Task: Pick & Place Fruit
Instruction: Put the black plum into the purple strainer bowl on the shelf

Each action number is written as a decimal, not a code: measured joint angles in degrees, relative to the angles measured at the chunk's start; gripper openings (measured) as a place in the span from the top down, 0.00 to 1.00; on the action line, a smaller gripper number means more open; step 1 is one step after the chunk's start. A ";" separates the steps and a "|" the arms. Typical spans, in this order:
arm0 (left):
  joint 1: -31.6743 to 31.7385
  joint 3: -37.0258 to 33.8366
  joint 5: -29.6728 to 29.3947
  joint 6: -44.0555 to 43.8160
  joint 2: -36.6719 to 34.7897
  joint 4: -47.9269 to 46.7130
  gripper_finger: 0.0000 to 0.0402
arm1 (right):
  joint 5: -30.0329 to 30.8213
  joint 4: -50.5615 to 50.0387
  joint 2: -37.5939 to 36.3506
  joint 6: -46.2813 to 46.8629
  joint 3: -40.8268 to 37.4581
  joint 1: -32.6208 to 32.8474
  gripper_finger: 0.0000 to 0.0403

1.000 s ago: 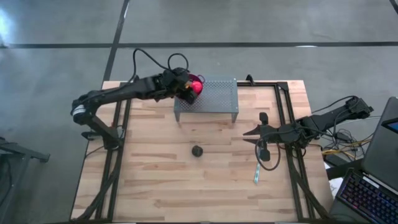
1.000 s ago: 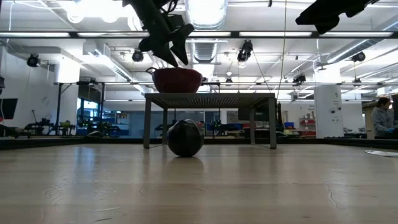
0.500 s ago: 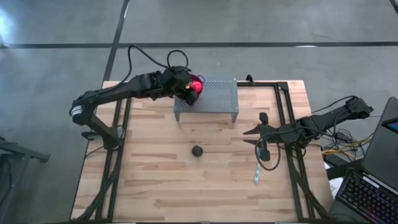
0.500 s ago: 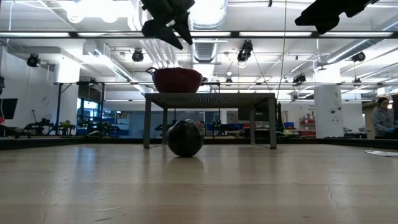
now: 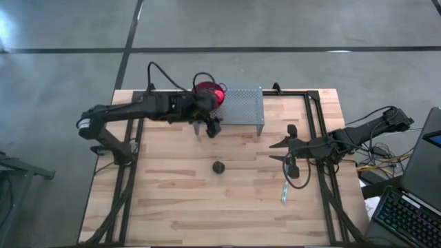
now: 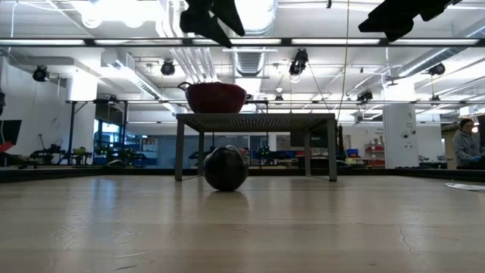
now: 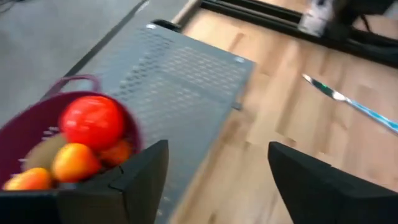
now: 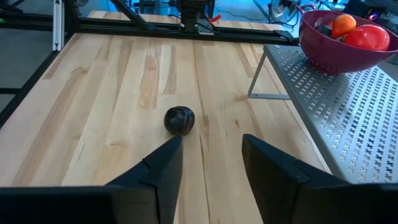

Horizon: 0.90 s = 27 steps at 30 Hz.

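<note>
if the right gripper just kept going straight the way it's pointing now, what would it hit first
Probably the dark ball. The right gripper, fingers apart, points across the wooden table, and the ball lies just off that line in its wrist view. It seems to sit lower than the gripper, so a level move might pass over it.

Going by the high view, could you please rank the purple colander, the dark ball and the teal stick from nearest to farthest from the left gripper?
From the left gripper:
1. Purple colander, on the metal rack's corner, just beyond it.
2. Dark ball, mid-table.
3. Teal stick, by the right gripper.

Bowl (image 5: 208, 91) sits on rack (image 5: 238, 105)'s left end; ball (image 5: 218, 167) lies before it.
</note>
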 joint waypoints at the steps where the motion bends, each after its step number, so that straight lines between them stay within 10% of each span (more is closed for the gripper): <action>1: -1.03 -0.04 -0.09 0.02 0.00 -0.13 0.29 | 0.01 0.00 0.00 0.05 0.00 0.00 0.59; 27: -15.79 -15.99 -2.44 -6.78 0.04 4.64 0.06 | 0.00 0.01 0.00 0.12 0.00 0.01 0.53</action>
